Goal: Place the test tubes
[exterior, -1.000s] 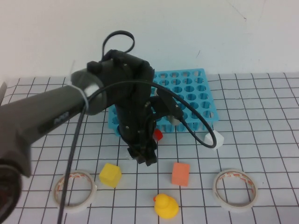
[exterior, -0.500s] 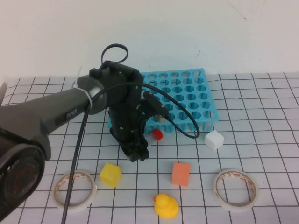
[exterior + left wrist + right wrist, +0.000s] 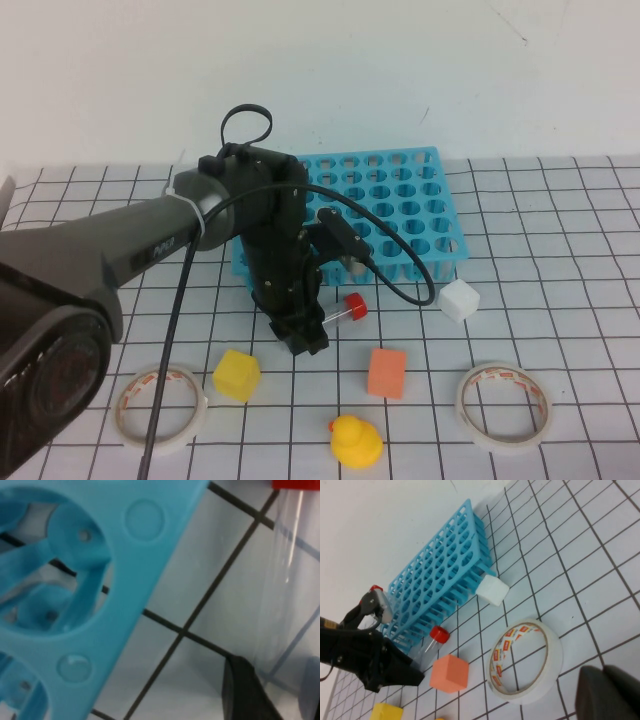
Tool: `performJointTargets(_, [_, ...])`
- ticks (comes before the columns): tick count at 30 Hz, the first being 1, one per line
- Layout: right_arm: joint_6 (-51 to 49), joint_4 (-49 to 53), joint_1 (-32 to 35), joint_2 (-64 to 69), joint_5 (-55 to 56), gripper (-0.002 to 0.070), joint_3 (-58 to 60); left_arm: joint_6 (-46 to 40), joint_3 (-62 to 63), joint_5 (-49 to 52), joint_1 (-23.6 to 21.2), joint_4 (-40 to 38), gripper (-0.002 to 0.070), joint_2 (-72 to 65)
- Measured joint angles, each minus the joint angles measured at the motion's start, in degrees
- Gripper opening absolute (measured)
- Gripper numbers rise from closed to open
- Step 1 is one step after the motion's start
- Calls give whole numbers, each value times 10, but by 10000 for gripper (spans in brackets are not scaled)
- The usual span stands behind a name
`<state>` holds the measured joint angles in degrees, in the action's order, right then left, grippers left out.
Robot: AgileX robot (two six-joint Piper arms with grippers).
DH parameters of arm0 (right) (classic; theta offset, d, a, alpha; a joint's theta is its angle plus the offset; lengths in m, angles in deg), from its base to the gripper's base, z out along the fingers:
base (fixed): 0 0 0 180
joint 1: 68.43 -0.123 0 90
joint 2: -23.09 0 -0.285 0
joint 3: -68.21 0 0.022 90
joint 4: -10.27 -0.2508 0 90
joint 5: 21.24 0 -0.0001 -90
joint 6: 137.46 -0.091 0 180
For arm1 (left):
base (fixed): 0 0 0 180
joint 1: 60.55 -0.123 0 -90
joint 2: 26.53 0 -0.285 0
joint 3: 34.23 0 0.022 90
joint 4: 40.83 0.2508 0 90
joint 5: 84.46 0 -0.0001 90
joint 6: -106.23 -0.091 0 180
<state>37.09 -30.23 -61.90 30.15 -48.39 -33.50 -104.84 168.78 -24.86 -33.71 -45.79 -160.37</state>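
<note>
White wall, gridded tabletop [image 3: 560,300]. Left gripper [image 3: 305,340] sits low over the clear end of a red-capped test tube [image 3: 343,311] lying at six o'clock of the blue tube rack [image 3: 400,200], likely for pickup. Whether it grasps cannot be told. Right gripper [image 3: 610,695], clenched, hangs parked toward four o'clock.

A plain white wall [image 3: 450,70] spans 10 to 2 o'clock, with a faint dark mark [image 3: 512,28] near 1 o'clock. A white tabletop [image 3: 580,300] ruled with a black grid fills 3 to 9 o'clock, evenly lit.
</note>
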Motion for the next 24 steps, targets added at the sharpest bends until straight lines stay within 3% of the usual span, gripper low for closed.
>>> performJointTargets(10, [29, -15, 0, 0, 0, -1, 0, 2, 2, 75, 0, -6, 216, 24])
performJointTargets(18, [213, -160, 0, 0, 6, -1, 5, 3, -67, 90, 15, -85, 216, 182])
performJointTargets(24, [377, -312, 0, 0, 27, -1, 0, 7, -228, -16, 74, -121, 216, 359])
